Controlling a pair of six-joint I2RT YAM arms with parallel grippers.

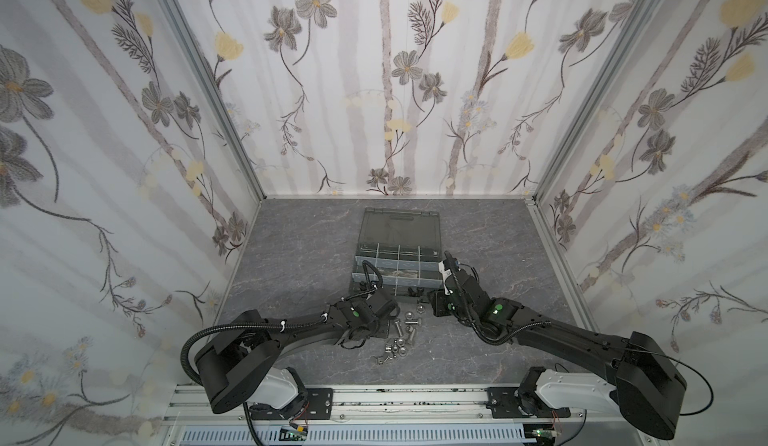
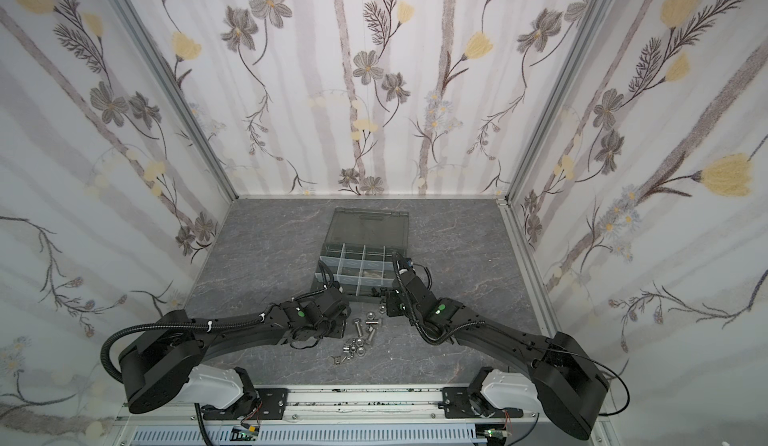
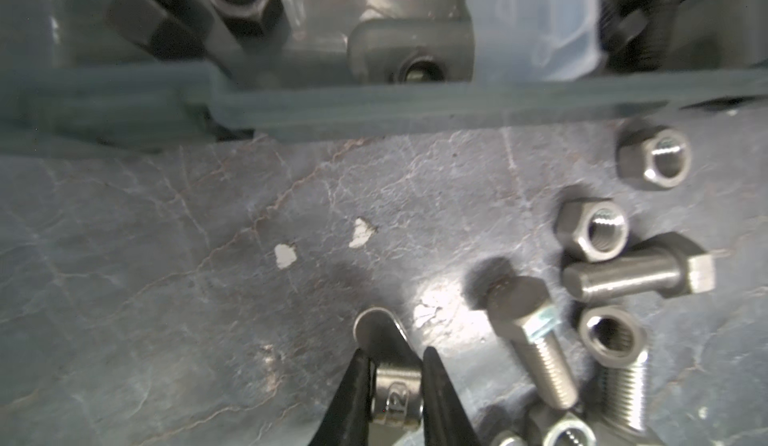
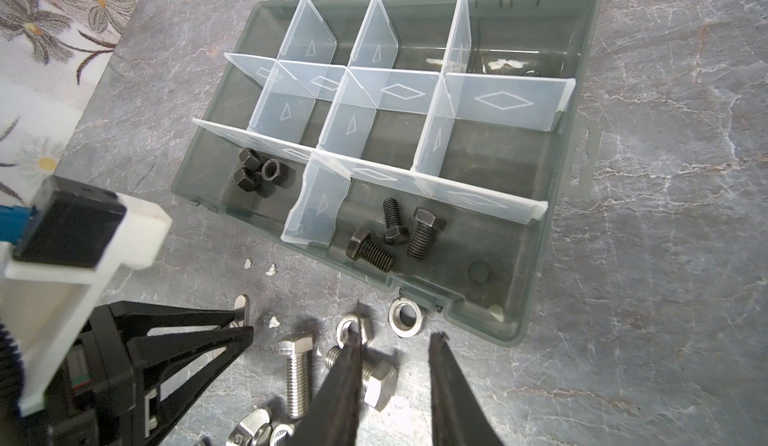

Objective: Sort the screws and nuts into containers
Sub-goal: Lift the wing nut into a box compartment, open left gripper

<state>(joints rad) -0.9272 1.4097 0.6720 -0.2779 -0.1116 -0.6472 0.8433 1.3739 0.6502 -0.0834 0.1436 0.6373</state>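
Slippage: left gripper (image 3: 395, 352), clamped on silver nut (image 3: 395, 400) by its stamped body, may drop it; right gripper (image 4: 395, 334) spread, empty.

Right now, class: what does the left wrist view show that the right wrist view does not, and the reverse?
Left wrist only: the stamped body of the silver piece pinched in the left pincer. Right wrist only: the organiser's whole divider grid and the open right pincer. Both: loose silver screws and white flecks on the table.
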